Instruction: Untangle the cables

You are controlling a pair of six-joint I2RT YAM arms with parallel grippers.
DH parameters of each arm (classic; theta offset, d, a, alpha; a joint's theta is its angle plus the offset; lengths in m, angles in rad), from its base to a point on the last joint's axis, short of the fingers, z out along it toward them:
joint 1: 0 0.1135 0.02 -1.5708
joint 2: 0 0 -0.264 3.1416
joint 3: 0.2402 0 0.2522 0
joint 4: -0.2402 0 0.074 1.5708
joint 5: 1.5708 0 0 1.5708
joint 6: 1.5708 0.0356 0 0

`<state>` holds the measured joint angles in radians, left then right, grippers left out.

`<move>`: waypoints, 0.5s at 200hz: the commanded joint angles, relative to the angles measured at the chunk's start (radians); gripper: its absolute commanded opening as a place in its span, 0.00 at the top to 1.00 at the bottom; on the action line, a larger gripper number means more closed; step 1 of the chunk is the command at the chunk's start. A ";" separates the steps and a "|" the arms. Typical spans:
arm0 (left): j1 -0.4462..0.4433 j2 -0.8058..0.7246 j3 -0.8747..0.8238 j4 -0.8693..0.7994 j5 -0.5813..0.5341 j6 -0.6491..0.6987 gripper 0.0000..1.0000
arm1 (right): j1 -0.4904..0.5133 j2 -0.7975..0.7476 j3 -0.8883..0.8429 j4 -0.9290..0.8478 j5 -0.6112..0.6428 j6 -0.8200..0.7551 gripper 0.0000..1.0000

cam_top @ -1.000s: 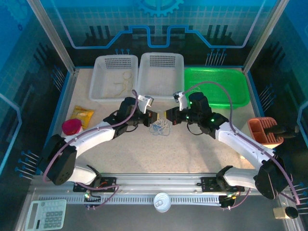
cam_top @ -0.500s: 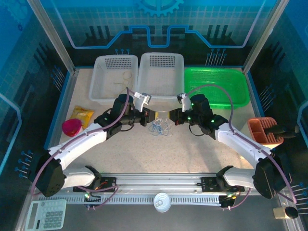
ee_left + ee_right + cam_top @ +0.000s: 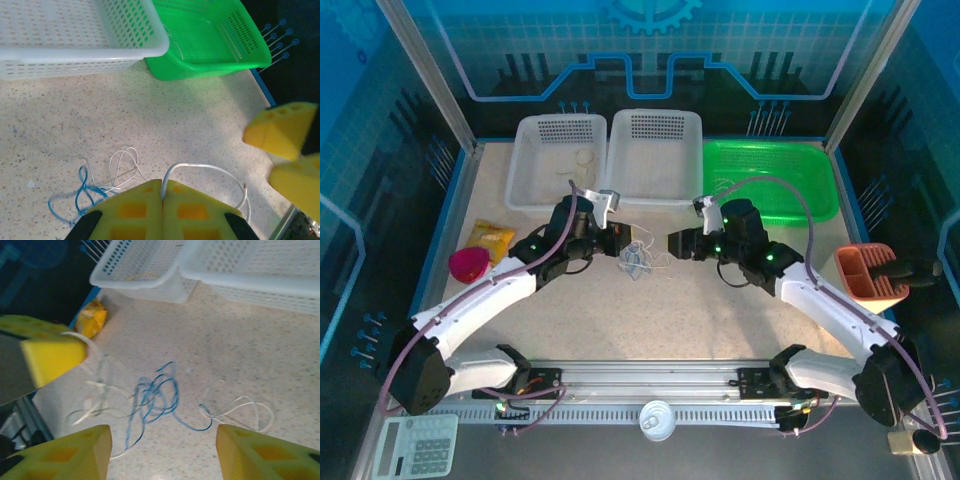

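Arms reach inward: left tool (image 3: 161, 186) pinches a white cable (image 3: 200, 165), right tool (image 3: 161, 437) gapes empty; a white basket (image 3: 525, 162) holds yellowish cable (image 3: 583, 158)

Cables (image 3: 155, 390) blue and white. Table (image 3: 700, 310) beige, finely speckled. Two white baskets (image 3: 655, 150), walls perforated in a regular grid; green basket (image 3: 770, 185) bright, same perforation. Pads (image 3: 132, 210) yellow. Packet (image 3: 490, 238) yellow, cup (image 3: 468, 263) magenta, holder (image 3: 868, 270) orange.

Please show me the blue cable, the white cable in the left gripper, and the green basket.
blue cable (image 3: 150, 392), right wrist view, middle of its tangle.
white cable (image 3: 200, 165), left wrist view, top of its arch.
green basket (image 3: 200, 70), left wrist view, near wall.
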<state>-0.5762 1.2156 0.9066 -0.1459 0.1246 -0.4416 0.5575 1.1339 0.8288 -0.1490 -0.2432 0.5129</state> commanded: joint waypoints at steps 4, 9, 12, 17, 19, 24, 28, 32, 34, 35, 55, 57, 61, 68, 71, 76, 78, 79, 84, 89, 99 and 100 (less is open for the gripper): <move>0.002 -0.010 0.011 0.000 -0.026 -0.124 1.00 | 0.061 -0.045 -0.032 0.005 0.011 0.007 0.39; 0.003 -0.011 0.008 0.006 -0.027 -0.142 1.00 | 0.070 -0.050 -0.036 0.011 0.013 0.011 0.39; 0.002 -0.013 0.005 0.011 -0.026 -0.151 1.00 | 0.076 -0.052 -0.038 0.015 0.015 0.013 0.39; 0.002 -0.014 0.000 0.020 -0.020 -0.166 1.00 | 0.086 -0.054 -0.043 0.024 0.016 0.015 0.38; 0.002 -0.016 -0.002 0.026 -0.018 -0.171 1.00 | 0.088 -0.055 -0.045 0.026 0.018 0.015 0.37; 0.000 -0.020 -0.008 0.038 -0.013 -0.183 1.00 | 0.094 -0.056 -0.051 0.035 0.021 0.012 0.36; 0.000 -0.023 -0.012 0.046 -0.011 -0.190 1.00 | 0.097 -0.055 -0.055 0.039 0.027 0.009 0.35; -0.001 -0.026 -0.015 0.054 -0.009 -0.197 1.00 | 0.097 -0.054 -0.060 0.043 0.033 0.009 0.34; -0.001 -0.026 -0.014 0.057 -0.008 -0.199 1.00 | 0.097 -0.054 -0.062 0.043 0.037 0.008 0.34; -0.001 -0.027 -0.015 0.058 -0.007 -0.200 1.00 | 0.097 -0.052 -0.063 0.044 0.039 0.007 0.34; -0.002 -0.038 -0.009 0.058 0.000 -0.192 1.00 | 0.078 -0.049 -0.092 0.060 0.044 0.006 0.34; -0.001 -0.039 -0.008 0.056 -0.001 -0.189 1.00 | 0.076 -0.049 -0.096 0.062 0.043 0.007 0.34; -0.003 -0.041 -0.006 0.054 -0.002 -0.184 1.00 | 0.070 -0.047 -0.103 0.068 0.038 0.008 0.34; -0.003 -0.046 -0.007 0.061 0.004 -0.174 1.00 | 0.061 -0.043 -0.111 0.076 0.024 0.010 0.34; -0.003 -0.050 -0.011 0.068 0.007 -0.169 1.00 | 0.058 -0.041 -0.113 0.079 0.021 0.010 0.34; -0.003 -0.055 -0.015 0.080 0.011 -0.165 1.00 | 0.053 -0.037 -0.119 0.082 0.018 0.008 0.34; -0.003 -0.058 -0.018 0.085 0.014 -0.164 1.00 | 0.052 -0.035 -0.122 0.086 0.018 0.006 0.34; -0.004 -0.059 -0.019 0.088 0.014 -0.164 1.00 | 0.051 -0.035 -0.124 0.086 0.018 0.006 0.34; -0.003 -0.065 -0.024 0.100 0.019 -0.162 1.00 | 0.047 -0.032 -0.130 0.094 0.016 0.002 0.34; -0.004 -0.071 -0.029 0.109 0.023 -0.157 1.00 | 0.040 -0.030 -0.139 0.103 0.015 -0.001 0.34; -0.003 -0.079 -0.033 0.131 0.042 -0.148 1.00 | 0.022 -0.025 -0.155 0.122 0.005 -0.004 0.34; -0.003 -0.081 -0.033 0.132 0.044 -0.147 1.00 | 0.019 -0.026 -0.157 0.124 0.004 -0.004 0.34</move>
<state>-0.5770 1.1790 0.8951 -0.0944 0.1242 -0.6033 0.6132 1.0966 0.7090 -0.0887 -0.2211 0.5194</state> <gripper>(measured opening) 0.051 0.662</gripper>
